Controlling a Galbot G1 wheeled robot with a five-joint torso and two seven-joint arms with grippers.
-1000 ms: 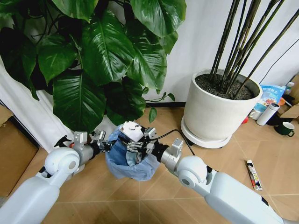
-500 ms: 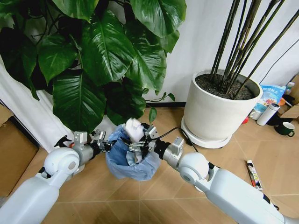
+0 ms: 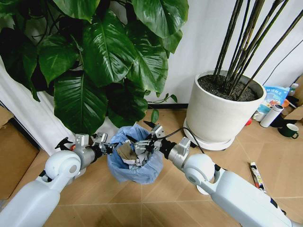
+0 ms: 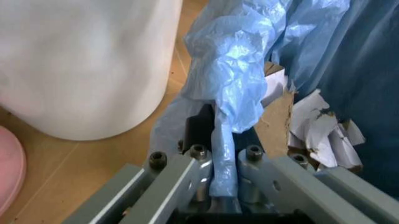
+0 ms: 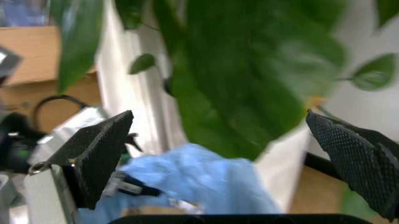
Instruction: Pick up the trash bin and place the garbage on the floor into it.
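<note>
Green plant leaves (image 3: pixel 111 56) overhang trash bin (image 3: pixel 135 163); white pot (image 3: pixel 220 111) beside.

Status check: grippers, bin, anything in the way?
Left gripper shut on trash bin rim. Right gripper open above the bin. Paper scraps inside. Plant leaves close overhead.

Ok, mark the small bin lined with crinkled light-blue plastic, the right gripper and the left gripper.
trash bin (image 3: pixel 135 170), head view, blue bag on its front wall.
right gripper (image 3: pixel 150 134), head view, between its open fingertips above the bin.
left gripper (image 4: pixel 215 154), left wrist view, where it clamps the bin's rim.
</note>
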